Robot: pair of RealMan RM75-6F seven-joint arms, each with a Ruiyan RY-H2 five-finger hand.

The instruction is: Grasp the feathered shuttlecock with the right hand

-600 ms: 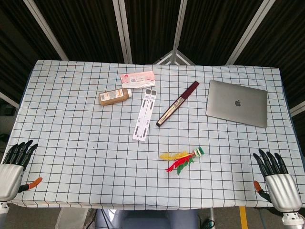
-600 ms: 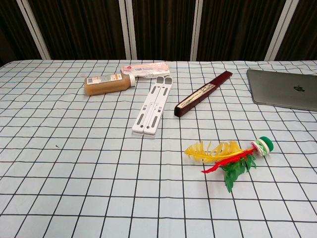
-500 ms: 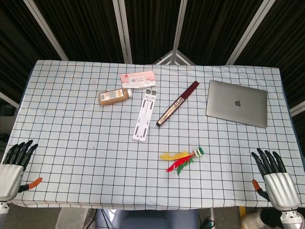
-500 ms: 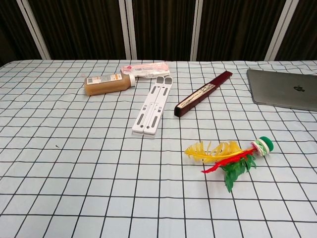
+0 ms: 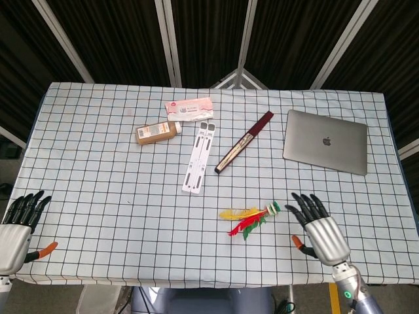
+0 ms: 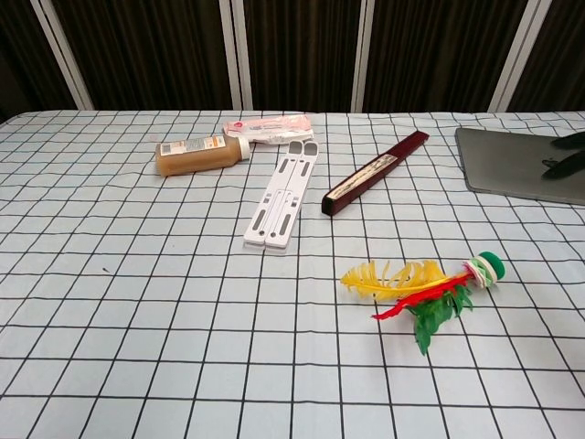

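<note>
The right hand [image 5: 319, 229], fingers spread and empty, hovers just beside the yellow, red and green feathered shuttlecock [image 5: 251, 218]; a careless closing could crush or scatter its feathers.

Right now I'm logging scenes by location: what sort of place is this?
Probably an indoor robot test setup: a table under a checked cloth holds unrelated props, including a laptop and feathered shuttlecock, backed by dark curtains and metal struts.
</note>
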